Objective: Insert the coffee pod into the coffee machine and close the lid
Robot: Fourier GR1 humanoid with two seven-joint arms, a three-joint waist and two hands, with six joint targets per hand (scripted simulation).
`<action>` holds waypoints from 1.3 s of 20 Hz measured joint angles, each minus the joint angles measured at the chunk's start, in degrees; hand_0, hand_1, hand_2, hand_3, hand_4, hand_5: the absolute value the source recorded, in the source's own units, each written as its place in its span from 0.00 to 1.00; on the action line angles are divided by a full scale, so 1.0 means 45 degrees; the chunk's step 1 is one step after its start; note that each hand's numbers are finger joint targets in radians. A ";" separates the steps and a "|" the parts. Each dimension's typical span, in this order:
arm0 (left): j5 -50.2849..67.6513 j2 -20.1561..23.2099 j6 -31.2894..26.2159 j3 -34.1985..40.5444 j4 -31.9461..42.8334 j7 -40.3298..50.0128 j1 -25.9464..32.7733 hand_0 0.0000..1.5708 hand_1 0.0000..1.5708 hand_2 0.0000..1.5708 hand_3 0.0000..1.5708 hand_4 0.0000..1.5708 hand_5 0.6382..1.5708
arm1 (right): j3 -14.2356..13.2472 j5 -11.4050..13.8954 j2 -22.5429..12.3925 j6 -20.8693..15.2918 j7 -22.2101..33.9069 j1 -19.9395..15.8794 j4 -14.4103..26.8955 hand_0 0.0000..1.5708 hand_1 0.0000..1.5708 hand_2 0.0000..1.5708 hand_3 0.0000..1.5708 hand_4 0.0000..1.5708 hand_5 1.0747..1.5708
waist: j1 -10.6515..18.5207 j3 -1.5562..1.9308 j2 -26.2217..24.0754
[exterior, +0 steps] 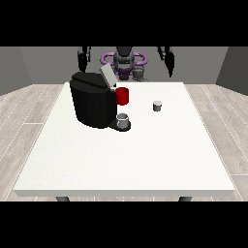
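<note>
A black coffee machine [92, 99] stands on the white table [126, 155] at the left of centre. Its grey lid [107, 76] is tilted up and open. A small grey cup [123, 120] sits on the machine's base plate at its right. A small grey coffee pod [157, 105] stands on the table to the right of the machine. The hand at the view's left [83, 59] hangs behind the table's far edge, above the machine. The hand at the view's right [168, 60] hangs behind the far edge too, well away from the pod. Both hands hold nothing.
The machine's red pod holder sticks out from its right side, below the raised lid. The robot's body [124, 62] is at the far edge of the table. Wooden floor surrounds the table.
</note>
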 measured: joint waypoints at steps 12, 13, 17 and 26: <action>-0.2111 0.3093 -0.1618 0.0043 0.1127 -0.1357 -0.1620 0.00 0.00 0.00 0.00 0.00 1.00 | -0.0178 0.1332 0.0103 -0.1337 -0.0464 -0.0538 0.0150 0.00 0.00 0.00 0.00 0.00 1.00 | -0.1440 -0.0146 0.0939; -0.2137 0.3417 -0.1854 0.0193 0.1394 -0.1325 -0.1910 0.00 0.00 0.00 0.00 0.00 1.00 | -0.0175 0.1475 0.0087 -0.1457 -0.0349 -0.0730 0.0099 0.00 0.00 0.00 0.00 0.00 1.00 | -0.1536 -0.0148 0.1104; -0.2601 0.4115 -0.2113 0.0559 0.2625 -0.1119 -0.3233 0.00 0.00 0.00 0.00 0.00 1.00 | 0.0012 0.1768 0.0193 -0.1605 -0.0445 -0.1238 -0.0034 0.00 0.00 0.00 0.00 0.00 1.00 | -0.2136 -0.0151 0.1779; -0.3912 0.5008 -0.2735 0.0517 0.5456 -0.1129 -0.5223 0.00 0.00 0.00 0.00 0.00 1.00 | 0.0798 0.2464 0.0971 -0.2164 -0.0108 -0.1793 -0.0035 0.00 0.00 0.00 0.00 0.00 1.00 | -0.2743 -0.0156 0.2818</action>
